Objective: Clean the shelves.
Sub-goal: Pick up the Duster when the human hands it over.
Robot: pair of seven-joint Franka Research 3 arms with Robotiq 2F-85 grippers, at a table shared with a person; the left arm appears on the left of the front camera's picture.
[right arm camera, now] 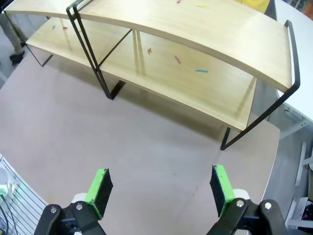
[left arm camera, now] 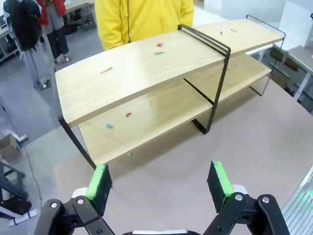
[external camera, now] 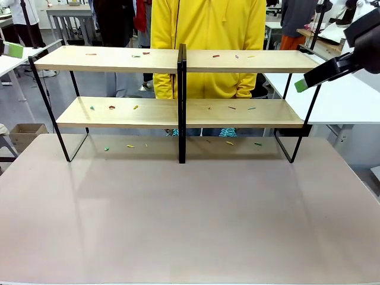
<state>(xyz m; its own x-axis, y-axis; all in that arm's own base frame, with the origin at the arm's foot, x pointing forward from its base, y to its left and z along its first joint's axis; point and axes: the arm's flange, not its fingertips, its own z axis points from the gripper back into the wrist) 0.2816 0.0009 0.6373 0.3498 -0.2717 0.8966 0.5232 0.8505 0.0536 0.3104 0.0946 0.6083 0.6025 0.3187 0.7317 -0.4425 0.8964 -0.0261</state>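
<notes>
Gaping left pincer (left arm camera: 158, 166), right pincer (right arm camera: 160, 170); shelves (external camera: 148, 114)

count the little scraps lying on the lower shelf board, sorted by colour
teal or green scraps: 2
red or orange scraps: 3
yellow scraps: 1
total on the lower board of the shelves: 6

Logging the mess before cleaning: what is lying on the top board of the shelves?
Small coloured scraps, red, green and yellow, dot both halves of the top board of the shelves. The black centre upright hides a thin strip; the right gripper covers the board's right front corner.
</notes>
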